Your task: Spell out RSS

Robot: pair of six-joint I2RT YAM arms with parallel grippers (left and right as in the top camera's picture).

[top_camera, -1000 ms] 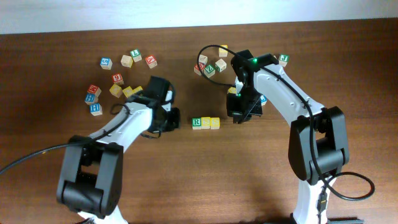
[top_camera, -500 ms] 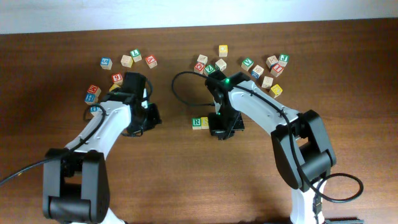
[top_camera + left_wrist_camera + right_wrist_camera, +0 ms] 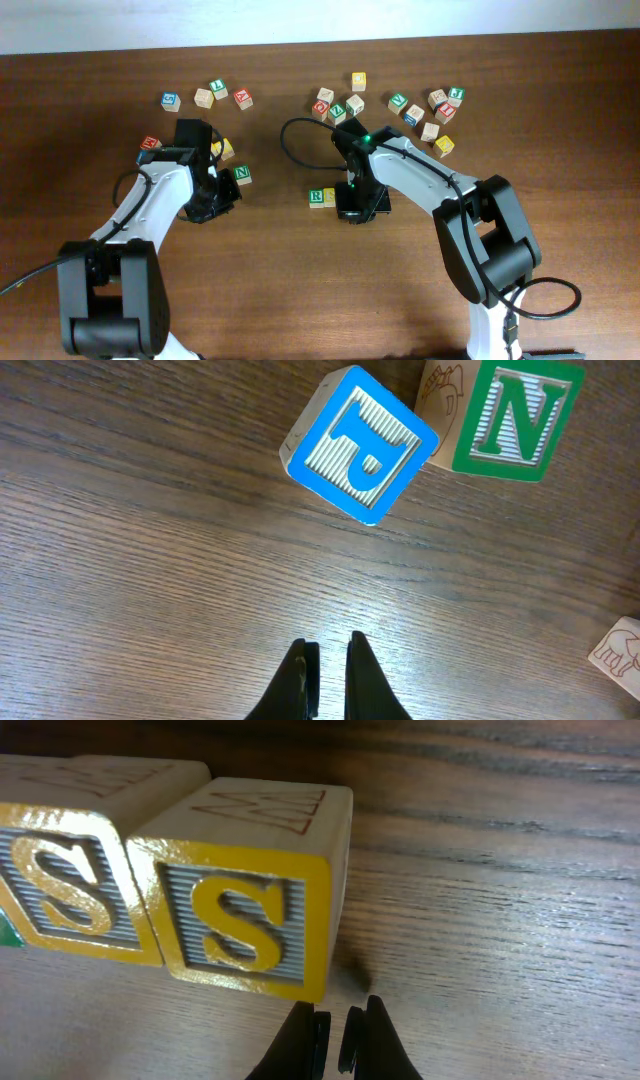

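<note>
While the overhead camera showed the green R cube (image 3: 316,197) and a yellow S cube (image 3: 329,196) touching in a row near the middle of the table (image 3: 300,290), the right arm (image 3: 420,175) covered whatever lay at their 3 o'clock. Only the right wrist camera revealed it: a second S cube (image 3: 245,920) sat flush against the first, and a green sliver of the R cube showed at the far left edge. The right gripper (image 3: 335,1038) sat just off that cube's 5 o'clock corner, its fingers pinched almost together with nothing between them.

The left wrist camera showed the left gripper (image 3: 330,665) likewise narrowed to a slit and empty, over bare wood. A blue P cube (image 3: 360,445) lay at its 12 o'clock, turned askew, with a green N cube (image 3: 517,420) just beside it at 2 o'clock. From above, the N cube lay well apart at the row's 9 o'clock. The blue cube could not be made out there beneath the left arm (image 3: 150,200).
</note>
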